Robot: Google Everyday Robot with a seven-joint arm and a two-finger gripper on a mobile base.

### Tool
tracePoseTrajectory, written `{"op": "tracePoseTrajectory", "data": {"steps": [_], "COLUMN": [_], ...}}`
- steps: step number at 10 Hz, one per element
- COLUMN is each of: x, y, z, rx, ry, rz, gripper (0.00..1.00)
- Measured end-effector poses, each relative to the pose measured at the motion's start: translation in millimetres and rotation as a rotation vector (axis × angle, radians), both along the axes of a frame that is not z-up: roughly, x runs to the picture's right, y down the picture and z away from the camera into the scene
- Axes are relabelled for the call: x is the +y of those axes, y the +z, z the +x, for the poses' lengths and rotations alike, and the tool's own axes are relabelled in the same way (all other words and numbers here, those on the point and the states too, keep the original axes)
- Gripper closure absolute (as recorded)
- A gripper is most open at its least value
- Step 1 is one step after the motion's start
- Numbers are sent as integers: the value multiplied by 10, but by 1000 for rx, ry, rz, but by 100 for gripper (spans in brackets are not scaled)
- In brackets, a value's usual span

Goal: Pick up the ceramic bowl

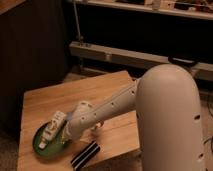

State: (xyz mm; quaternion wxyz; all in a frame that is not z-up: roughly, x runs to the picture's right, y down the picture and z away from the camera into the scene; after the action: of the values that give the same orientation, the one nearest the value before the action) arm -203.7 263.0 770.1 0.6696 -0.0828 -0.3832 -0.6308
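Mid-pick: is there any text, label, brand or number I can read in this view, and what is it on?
No readable text anywhere.
Ceramic bowl: plain green, no marking seen.
Striped bar: stripes only, no letters.
Gripper, over the bowl's left part: no legible label.
Items on the back shelf: too blurred to read.

One high view, set close behind the arm.
The desk (65,97) is looked down on at a slant; the right foreground is filled by the pale arm (167,115), and the pincer (47,137) is seen lower left, over the bowl (50,152) by the desk's near corner.
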Motion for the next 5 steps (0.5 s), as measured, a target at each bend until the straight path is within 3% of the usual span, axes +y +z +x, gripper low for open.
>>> {"op": "tracePoseTrajectory", "data": {"steps": [5], "x": [-2], "y": [90], "z": [-7], "rx": [-20], "ry": [36], "rz": [-11], "gripper": [50]}}
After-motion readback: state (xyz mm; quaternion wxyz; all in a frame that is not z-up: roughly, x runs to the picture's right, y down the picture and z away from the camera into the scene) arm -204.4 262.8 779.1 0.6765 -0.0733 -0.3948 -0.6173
